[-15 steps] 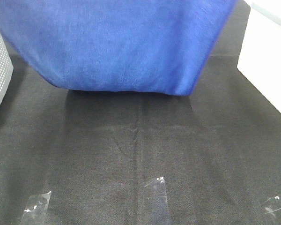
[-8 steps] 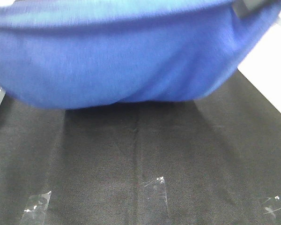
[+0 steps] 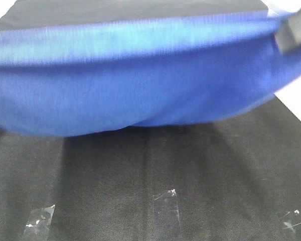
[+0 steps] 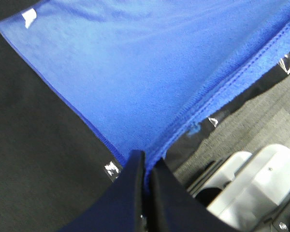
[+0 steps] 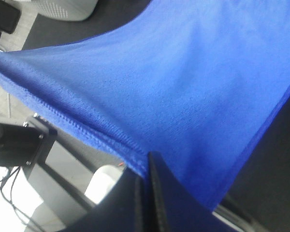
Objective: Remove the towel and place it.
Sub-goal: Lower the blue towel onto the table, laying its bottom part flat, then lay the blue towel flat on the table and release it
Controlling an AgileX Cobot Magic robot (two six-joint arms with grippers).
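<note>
Sagging between left jaws and right jaws, each clamped on a corner hem, the towel (image 3: 140, 95) could slip one thin pinch and land bunched on the worktop (image 3: 105, 196)

The towel (image 3: 140, 90) is a bright royal blue all over, paler, almost sky-blue, along its upper edge, with a small white tag (image 4: 29, 17) at one corner. The desk (image 3: 140, 191) is black with a fine woven grain, dotted with clear, glinting tape (image 3: 166, 201). The left gripper (image 4: 146, 166) and right gripper (image 5: 147, 166) are black.
</note>
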